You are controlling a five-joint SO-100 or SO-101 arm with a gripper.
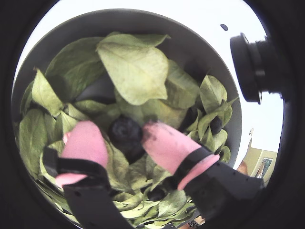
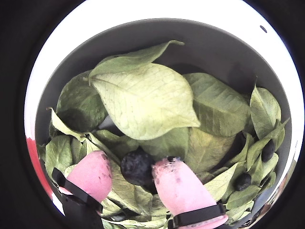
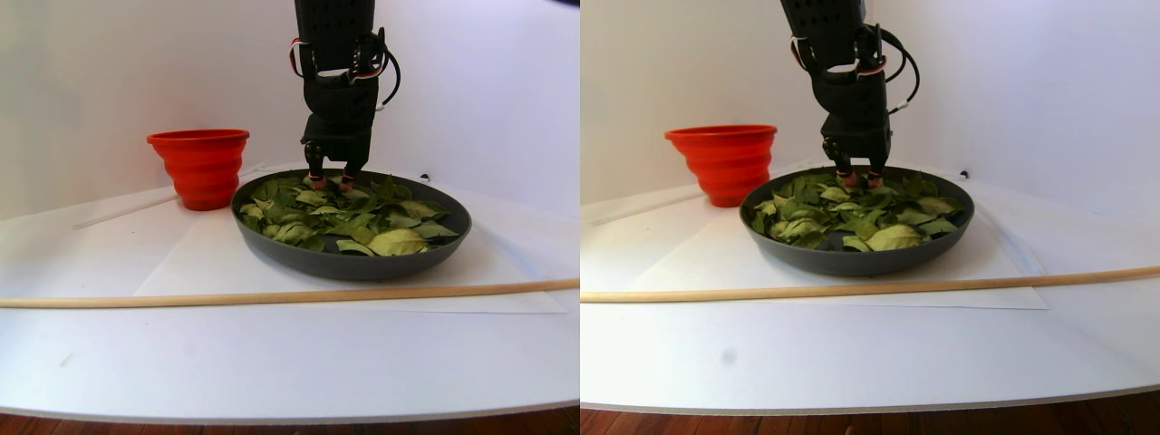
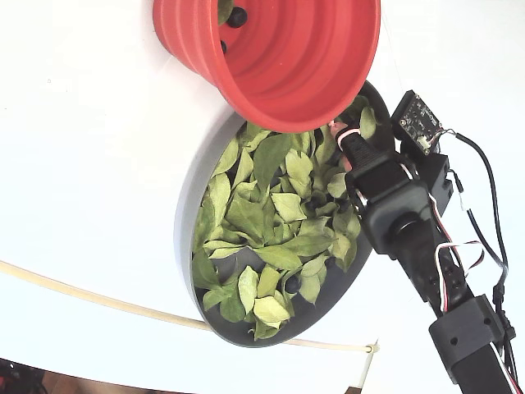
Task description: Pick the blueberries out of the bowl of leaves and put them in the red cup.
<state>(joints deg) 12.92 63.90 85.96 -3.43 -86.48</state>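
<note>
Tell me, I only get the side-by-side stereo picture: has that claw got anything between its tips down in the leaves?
Observer: Yes. In both wrist views one blueberry sits between the gripper's pink fingertips, with the jaws apart and not yet clamped.
Operator: Any more berries in there?
Observer: At least two more blueberries lie among the leaves near the bowl's right rim in a wrist view.
Operator: Is the red cup empty?
Observer: No. The fixed view shows dark berries inside the red cup.
</note>
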